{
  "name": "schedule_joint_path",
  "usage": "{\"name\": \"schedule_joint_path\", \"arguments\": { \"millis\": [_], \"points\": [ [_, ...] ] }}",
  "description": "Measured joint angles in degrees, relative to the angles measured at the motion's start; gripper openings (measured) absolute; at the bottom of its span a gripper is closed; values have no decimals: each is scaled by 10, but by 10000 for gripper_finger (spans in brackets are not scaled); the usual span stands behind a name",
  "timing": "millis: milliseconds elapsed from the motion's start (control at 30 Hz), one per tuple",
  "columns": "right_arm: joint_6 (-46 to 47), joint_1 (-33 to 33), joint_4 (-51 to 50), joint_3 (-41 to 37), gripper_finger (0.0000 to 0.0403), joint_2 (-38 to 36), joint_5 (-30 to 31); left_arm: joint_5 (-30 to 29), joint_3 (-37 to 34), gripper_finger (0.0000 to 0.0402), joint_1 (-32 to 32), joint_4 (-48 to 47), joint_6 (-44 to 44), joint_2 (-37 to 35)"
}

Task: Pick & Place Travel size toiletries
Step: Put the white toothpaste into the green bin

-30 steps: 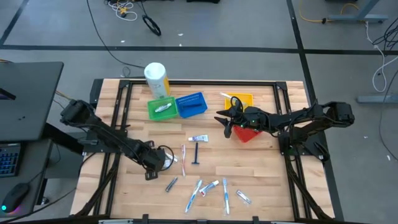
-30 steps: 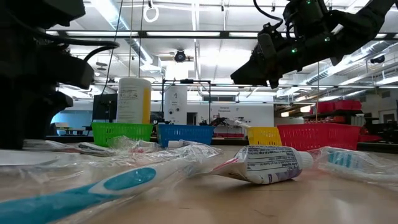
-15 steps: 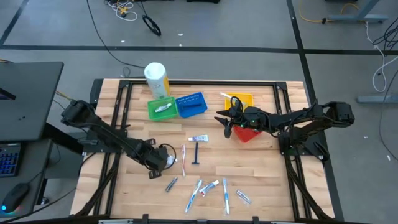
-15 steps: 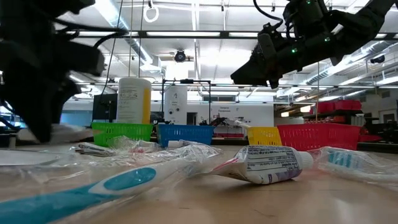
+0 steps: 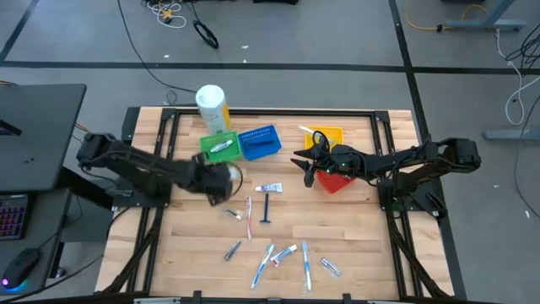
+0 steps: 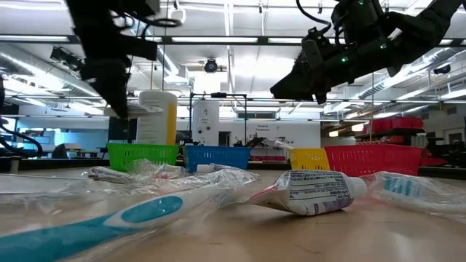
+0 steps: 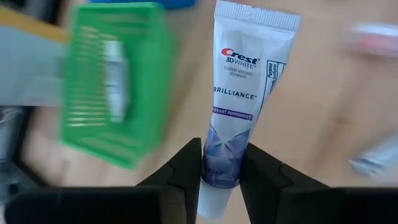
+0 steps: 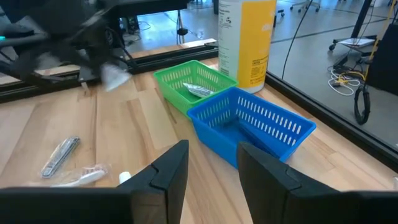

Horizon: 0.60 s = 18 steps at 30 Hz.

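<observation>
Butcher-block tabletop [image 5: 337,245]: a Crest toothpaste tube [image 7: 239,102] is clamped lengthwise by the left gripper [image 7: 221,171], with the green basket [image 7: 115,93] lying upper left of it; the right gripper [image 8: 211,165] is held open.

Green basket [image 7: 115,87] and its contents blurred

- Bright, even indoor light throughout; long ceiling lamps [image 6: 240,69] glow white in the low view.
- Shadows on the wooden table [image 5: 354,245] are faint and soft.
- The left arm [image 5: 148,169] is smeared by motion blur in the high view.
- In the left wrist view the toothpaste tube [image 7: 239,99] is sharp, while the green basket [image 7: 115,81] is blurred.
- The nearest toothbrush [image 6: 95,229] in the low view is out of focus.
</observation>
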Motion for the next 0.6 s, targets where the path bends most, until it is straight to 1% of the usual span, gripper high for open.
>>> {"name": "schedule_joint_path", "arguments": {
  "millis": [100, 200, 267, 367, 500, 600],
  "points": [
    [0, 0, 0, 0, 145, 0, 0, -8, 0, 103, 74, 0, 66, -4],
    [0, 0, 0, 0, 145, 0, 0, 0, -3, 105, 150, 18, 134, -4],
    [0, 0, 0, 0, 145, 0, 0, 15, -9, 105, 198, 47, 184, -4],
    [0, 0, 0, 0, 145, 0, 0, 57, -19, 105, 255, 99, 241, -4],
    [0, 0, -1, 0, 145, 0, 0, 117, -33, 105, 310, 149, 294, -4],
    [0, 0, -2, 0, 145, 0, 0, 133, -34, 105, 331, 153, 320, -4]
  ]
}}
